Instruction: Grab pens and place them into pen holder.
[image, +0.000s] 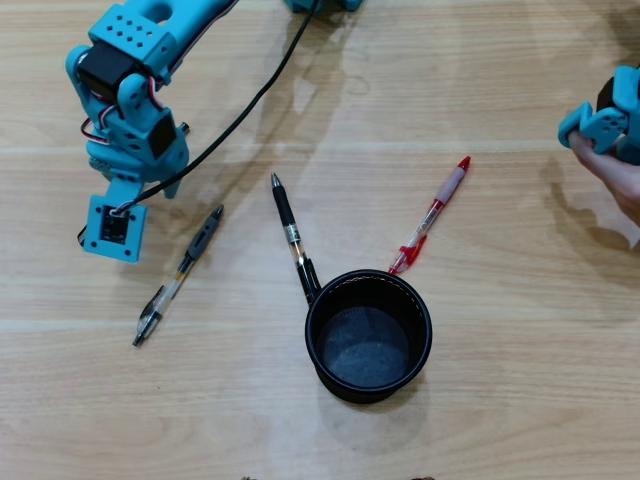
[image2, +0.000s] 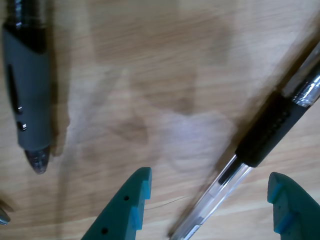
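In the wrist view my gripper (image2: 210, 175) is open, its two teal fingers (image2: 127, 207) rising from the bottom edge. A pen (image2: 260, 135) with a black grip and clear barrel lies slanted on the wood between them, untouched. A grey-gripped pen (image2: 27, 85) lies at the upper left. In the overhead view the blue arm (image: 130, 110) covers the fingers at the upper left. A grey pen (image: 180, 272), a black pen (image: 293, 235) and a red pen (image: 430, 215) lie on the table. The black pen holder (image: 368, 375) stands upright at lower centre, with the black pen's end touching its rim.
A hand holding another blue device (image: 610, 120) reaches in at the right edge of the overhead view. A black cable (image: 250, 110) trails from the top across the table toward the arm. The surface is a light wooden table (image: 520, 400).
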